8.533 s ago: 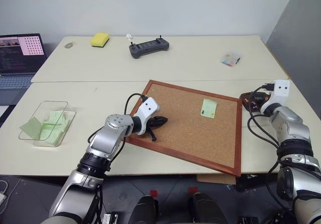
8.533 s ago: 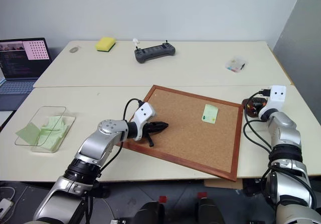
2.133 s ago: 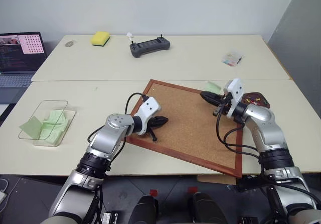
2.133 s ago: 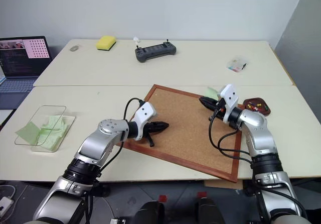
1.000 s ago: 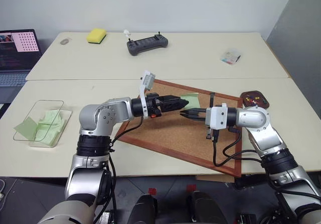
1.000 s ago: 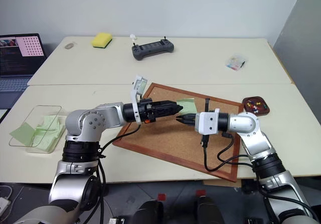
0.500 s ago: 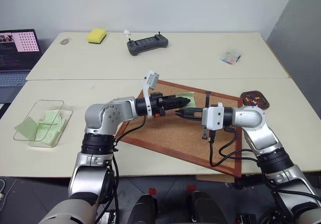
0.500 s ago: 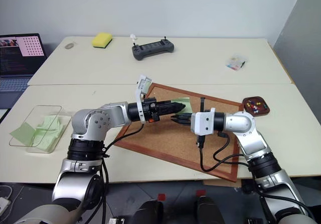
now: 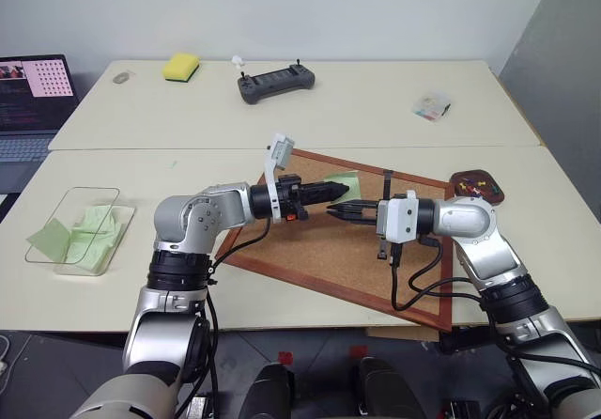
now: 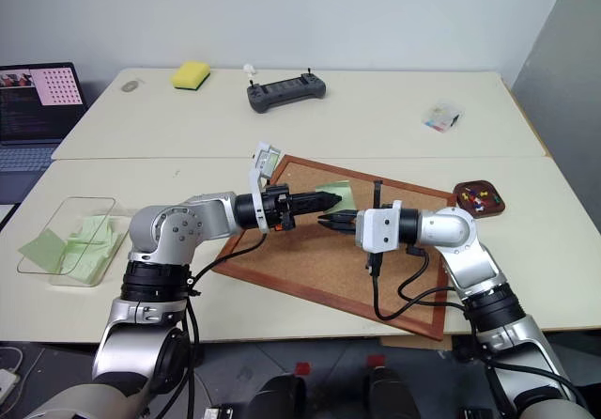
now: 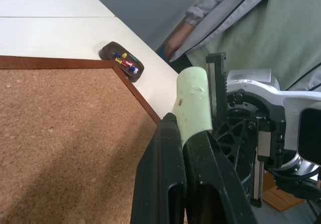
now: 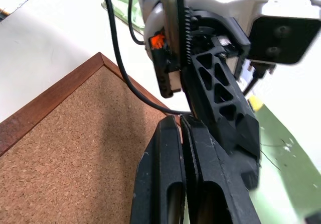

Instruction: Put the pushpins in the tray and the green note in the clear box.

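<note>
The green note [image 11: 193, 103] is hanging mid-air above the corkboard [image 9: 310, 250], pinched in the closed left hand [image 9: 340, 190]; the right hand [image 9: 338, 210], also closed, is meeting it tip to tip. The clear box [image 9: 80, 231] is lying well off on the left arm's side, so that arm is nearer.

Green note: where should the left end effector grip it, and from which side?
Pinch the green note near its edge, across both faces, coming level from the robot's left, opposite the right end effector. It is raised above the corkboard and curls at its free end; the left end effector grips so.
</note>
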You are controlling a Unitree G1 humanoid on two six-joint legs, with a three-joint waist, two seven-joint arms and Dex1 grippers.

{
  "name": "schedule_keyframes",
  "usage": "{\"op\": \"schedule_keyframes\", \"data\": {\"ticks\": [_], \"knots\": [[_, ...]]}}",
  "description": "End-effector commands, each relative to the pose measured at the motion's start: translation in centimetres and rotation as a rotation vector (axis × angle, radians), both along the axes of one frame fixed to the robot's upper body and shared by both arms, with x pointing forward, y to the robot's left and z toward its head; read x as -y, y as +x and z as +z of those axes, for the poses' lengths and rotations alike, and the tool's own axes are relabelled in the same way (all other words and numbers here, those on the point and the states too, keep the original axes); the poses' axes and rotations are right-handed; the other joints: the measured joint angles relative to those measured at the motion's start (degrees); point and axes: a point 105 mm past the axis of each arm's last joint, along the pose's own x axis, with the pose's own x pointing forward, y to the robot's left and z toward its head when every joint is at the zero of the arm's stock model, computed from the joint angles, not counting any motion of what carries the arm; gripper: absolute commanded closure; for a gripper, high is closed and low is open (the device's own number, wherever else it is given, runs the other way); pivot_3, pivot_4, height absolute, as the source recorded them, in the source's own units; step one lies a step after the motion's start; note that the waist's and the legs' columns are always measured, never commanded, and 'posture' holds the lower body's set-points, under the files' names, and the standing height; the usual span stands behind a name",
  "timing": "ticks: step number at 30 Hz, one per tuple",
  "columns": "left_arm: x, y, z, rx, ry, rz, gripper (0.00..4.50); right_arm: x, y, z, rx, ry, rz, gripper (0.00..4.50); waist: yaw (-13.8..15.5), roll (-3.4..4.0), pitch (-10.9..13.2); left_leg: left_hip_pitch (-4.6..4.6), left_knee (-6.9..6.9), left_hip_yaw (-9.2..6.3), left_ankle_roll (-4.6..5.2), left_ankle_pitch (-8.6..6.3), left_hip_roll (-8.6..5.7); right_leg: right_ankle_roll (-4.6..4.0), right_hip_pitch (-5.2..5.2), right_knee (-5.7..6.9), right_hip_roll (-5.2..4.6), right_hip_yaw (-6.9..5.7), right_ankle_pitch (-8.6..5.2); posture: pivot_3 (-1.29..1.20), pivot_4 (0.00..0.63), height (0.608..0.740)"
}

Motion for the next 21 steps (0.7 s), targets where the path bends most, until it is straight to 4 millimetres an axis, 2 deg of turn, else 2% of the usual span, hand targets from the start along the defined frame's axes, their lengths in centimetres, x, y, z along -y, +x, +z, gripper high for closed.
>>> {"op": "schedule_keyframes", "data": {"ticks": [1, 5, 10, 13, 16, 18, 21], "knots": [[-0.1, -0.4, 0.0, 0.051, 0.032, -0.021, 4.43, 0.0, -1.0, 3.0, -0.113, 0.145, 0.016, 4.5, 0.0, 0.0, 0.0, 0.0, -0.01, -0.03, 0.0, 0.0, 0.0, 0.0, 0.0, 0.0, 0.0, 0.0, 0.0, 0.0, 0.15, 0.74], [-0.3, -0.4, -0.3, 0.052, 0.038, -0.021, 4.43, 0.6, -1.2, 4.6, -0.292, 0.261, -0.014, 4.5, 0.1, 0.0, 0.0, -0.02, 0.0, -0.14, 0.0, 0.0, -0.01, -0.01, 0.0, 0.0, -0.03, -0.01, 0.0, 0.0, 0.15, 0.74], [-0.2, -0.5, -0.7, 0.059, 0.056, -0.028, 4.43, 1.4, -0.9, 5.8, -0.386, 0.34, -0.069, 4.5, 0.1, 0.0, 0.0, -0.02, 0.0, -0.15, 0.01, 0.0, -0.01, -0.01, 0.0, -0.01, -0.03, -0.02, 0.0, 0.0, 0.15, 0.74], [0.2, -0.2, -0.3, 0.107, 0.07, -0.025, 4.43, 3.1, 0.9, 6.6, -0.443, 0.452, -0.205, 4.5, 0.1, 0.0, 0.0, -0.03, -0.01, -0.14, 0.02, -0.01, -0.02, -0.01, 0.0, -0.01, -0.03, -0.02, 0.0, 0.0, 0.15, 0.74], [1.4, -0.2, 1.4, 0.29, 0.1, -0.028, 4.43, 7.6, 4.7, 6.1, -0.448, 0.543, -0.51, 4.5, 0.2, 0.0, 0.0, -0.04, 0.0, -0.13, 0.02, -0.01, -0.04, -0.01, 0.0, -0.01, -0.03, -0.01, 0.0, 0.0, 0.15, 0.74], [2.6, -1.0, 2.2, 0.462, 0.148, -0.075, 4.43, 11.4, 6.8, 5.1, -0.47, 0.586, -0.721, 4.5, 0.3, 0.0, 0.0, -0.06, 0.0, -0.08, 0.02, -0.01, -0.06, -0.01, 0.0, -0.02, -0.05, 0.01, 0.0, 0.0, 0.15, 0.74], [4.0, -1.9, 2.5, 0.607, 0.168, -0.117, 4.43, 16.1, 8.7, 3.4, -0.507, 0.649, -0.955, 4.5, 0.4, 0.0, 0.0, -0.09, -0.01, 0.16, 0.01, 0.0, -0.07, -0.01, -0.01, -0.04, -0.06, 0.02, 0.0, 0.0, 0.15, 0.74]]}}
